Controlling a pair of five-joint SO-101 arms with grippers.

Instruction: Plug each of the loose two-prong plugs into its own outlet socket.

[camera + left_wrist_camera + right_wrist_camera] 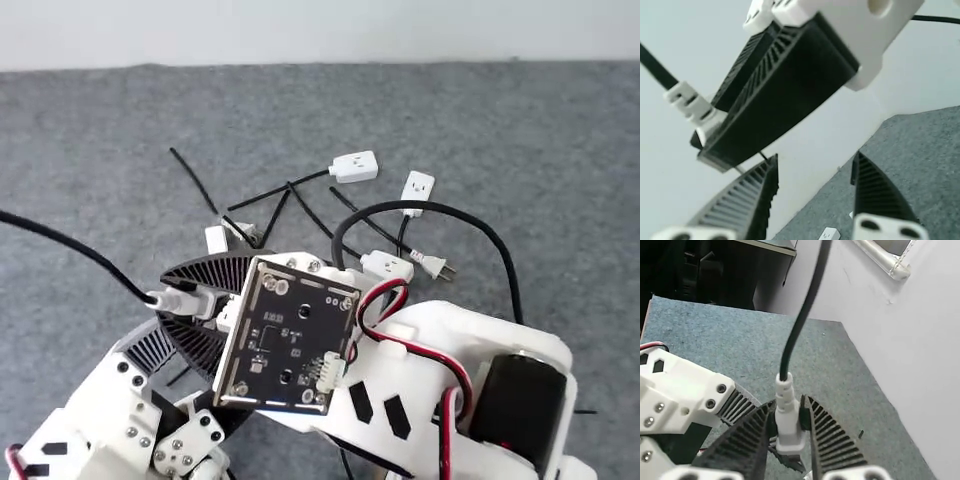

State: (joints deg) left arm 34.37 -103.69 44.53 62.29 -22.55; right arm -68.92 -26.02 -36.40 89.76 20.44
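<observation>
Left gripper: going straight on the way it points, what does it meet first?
Probably the right gripper, shut on a white plug, crossing close ahead of the open left gripper; depth unclear.

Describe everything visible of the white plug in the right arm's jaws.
The white plug is a moulded, plastic-looking body with a ribbed collar where its black cord leaves. The right gripper clamps its sides between black ribbed jaws, raised off the grey carpet, cord end pointing away from the wrist. Its prongs cannot be made out.
</observation>
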